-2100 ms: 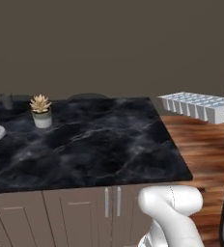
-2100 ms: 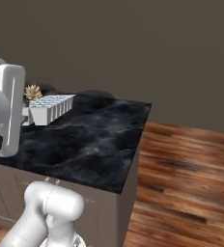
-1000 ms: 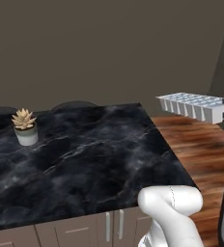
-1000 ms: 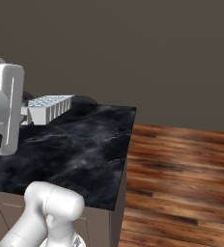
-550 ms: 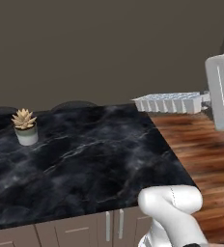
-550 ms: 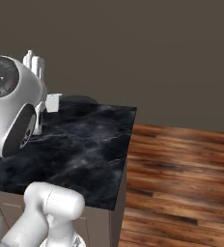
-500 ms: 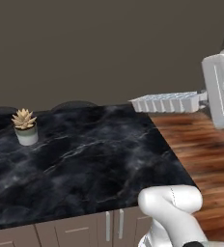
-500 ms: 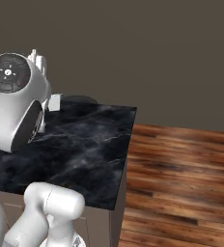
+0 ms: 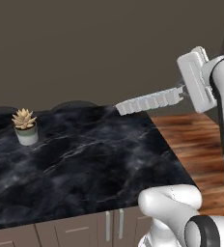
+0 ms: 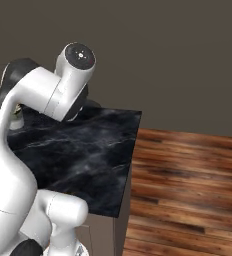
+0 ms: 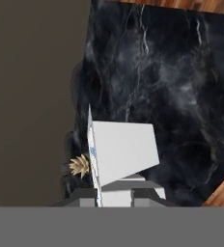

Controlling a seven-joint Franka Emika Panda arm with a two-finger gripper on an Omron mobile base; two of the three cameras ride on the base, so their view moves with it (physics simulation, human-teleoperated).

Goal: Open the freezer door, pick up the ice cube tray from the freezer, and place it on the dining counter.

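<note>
My gripper (image 9: 180,93) is shut on one end of the ice cube tray (image 9: 147,101). The pale tray sticks out to the left, slightly tilted, in the air above the far right corner of the dining counter (image 9: 85,159). In the hand view the tray (image 11: 123,149) shows as a pale slab rising from between the fingertips of the gripper (image 11: 116,194), with the black marble counter (image 11: 172,87) beyond it. In the right base view the arm hides the tray, and the counter (image 10: 88,150) lies behind the arm. The freezer door is out of view.
A small succulent in a grey pot (image 9: 25,127) stands at the counter's far left and also appears as the plant (image 11: 80,165) beside the tray. Brown cabinet doors (image 9: 114,224) sit under the slab. Wood floor (image 10: 188,190) stretches to the right. Dark rounded stool tops (image 9: 75,104) lie behind the counter.
The arm has swung the tray leftward from beside the counter to above its far right corner, and the hand has risen and turned. The counter and plant have stayed put over the last second.
</note>
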